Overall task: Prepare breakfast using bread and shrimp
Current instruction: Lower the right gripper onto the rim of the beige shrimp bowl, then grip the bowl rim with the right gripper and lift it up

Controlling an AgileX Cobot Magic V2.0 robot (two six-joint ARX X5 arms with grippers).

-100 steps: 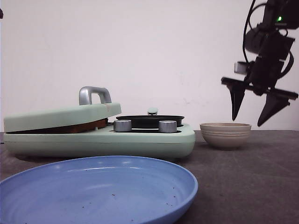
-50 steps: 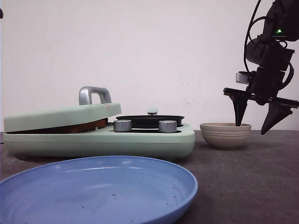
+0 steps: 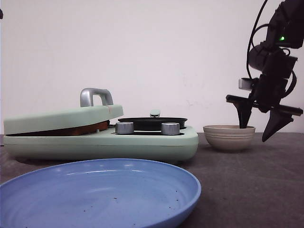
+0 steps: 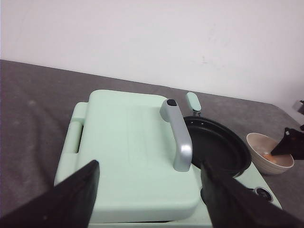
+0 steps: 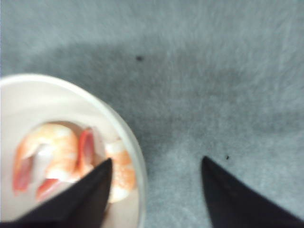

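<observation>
Hanging above the far right of the grey bench (image 3: pixel 247 180), the right gripper (image 3: pixel 259 121) has its jaws spread wide apart and holds nothing; one finger points down inside the rim of a beige bowl (image 3: pixel 229 137) while the other stands outside it, over the bench. From the right wrist view the shrimp (image 5: pixel 66 161) lie in that bowl, several curled orange-and-white pieces bunched together, with one dark fingertip (image 5: pixel 90 190) directly over them and the other over bare grey cloth. Left of the bowl sits a mint-green breakfast maker (image 3: pixel 102 140), its hinged lid (image 4: pixel 135 152) lowered but not quite flat, a brown edge showing in the gap beneath it in the front view; whether that is the bread I cannot tell. A silver handle (image 4: pixel 178 137) rises from the lid, and a black pan (image 4: pixel 216 149) rests on the maker's right half behind two silver knobs (image 3: pixel 147 128). The left gripper (image 4: pixel 149 197) hovers released above the lid, fingers wide on either side. Nearest the front camera lies a blue plate (image 3: pixel 95 194) with a few dark specks.
</observation>
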